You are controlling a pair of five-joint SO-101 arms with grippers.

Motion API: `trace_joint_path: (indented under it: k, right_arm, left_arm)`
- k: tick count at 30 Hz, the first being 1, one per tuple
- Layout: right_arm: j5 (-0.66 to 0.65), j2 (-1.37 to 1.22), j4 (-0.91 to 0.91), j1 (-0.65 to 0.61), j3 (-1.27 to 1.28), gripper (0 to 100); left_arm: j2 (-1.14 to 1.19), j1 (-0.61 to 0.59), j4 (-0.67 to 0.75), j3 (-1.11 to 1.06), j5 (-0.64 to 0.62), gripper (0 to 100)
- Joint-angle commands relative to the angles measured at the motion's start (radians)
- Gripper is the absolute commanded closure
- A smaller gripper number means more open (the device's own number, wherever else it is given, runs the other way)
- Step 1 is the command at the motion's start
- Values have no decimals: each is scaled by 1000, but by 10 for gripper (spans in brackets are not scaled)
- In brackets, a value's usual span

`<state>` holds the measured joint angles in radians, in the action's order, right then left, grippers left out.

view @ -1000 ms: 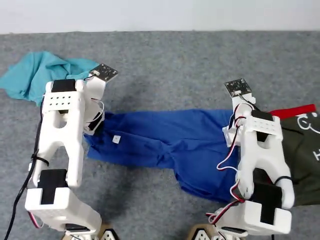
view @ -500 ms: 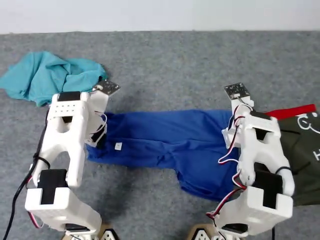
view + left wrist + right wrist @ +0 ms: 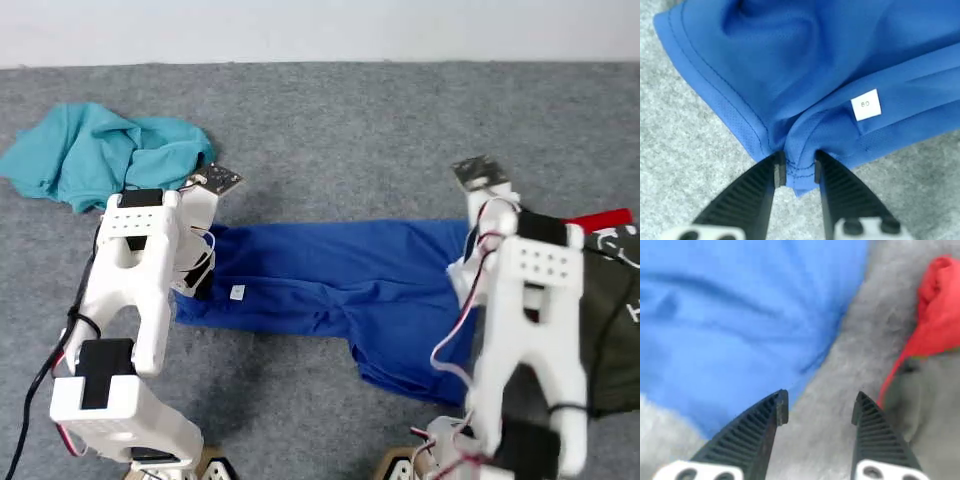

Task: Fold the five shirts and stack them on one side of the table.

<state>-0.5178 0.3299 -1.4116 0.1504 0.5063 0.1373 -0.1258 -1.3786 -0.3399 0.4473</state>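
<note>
A blue shirt (image 3: 340, 280) lies spread across the middle of the grey table, a white tag (image 3: 865, 105) near its left end. My left gripper (image 3: 798, 167) is shut on a folded hem at that left end, with cloth pinched between its black fingers (image 3: 779, 170). My right gripper (image 3: 821, 407) hangs open above the shirt's right edge (image 3: 740, 330) and bare table, holding nothing. In the high view the left arm (image 3: 135, 270) stands over the shirt's left end and the right arm (image 3: 525, 300) over its right end.
A crumpled teal shirt (image 3: 100, 150) lies at the far left. A dark green shirt (image 3: 605, 320) with a red band lies at the right edge, the red band (image 3: 935, 315) close to my right gripper. Bare grey table (image 3: 340, 130) stretches behind the blue shirt.
The left arm has drawn back slightly toward the near edge, taking the shirt's left end along. The right arm has risen up off the shirt.
</note>
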Motion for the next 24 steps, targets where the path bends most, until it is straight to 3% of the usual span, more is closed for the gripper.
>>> trace_joint_path:
  k: [1, 5, 13, 24]
  right_arm:
    - [-64, 142, -31, -50, 138, 794]
    - [-129, 260, 21, -85, 351, 794]
    - [-54, 426, 28, -131, 474, 794]
    - [-57, 432, -25, -240, 493, 791]
  left_arm:
    - [-48, 3, 3, 4, 5, 902]
    - [-49, 25, 6, 4, 5, 902]
    - [-49, 170, 3, -1, 5, 902]
    - [-48, 141, -32, -2, 5, 903]
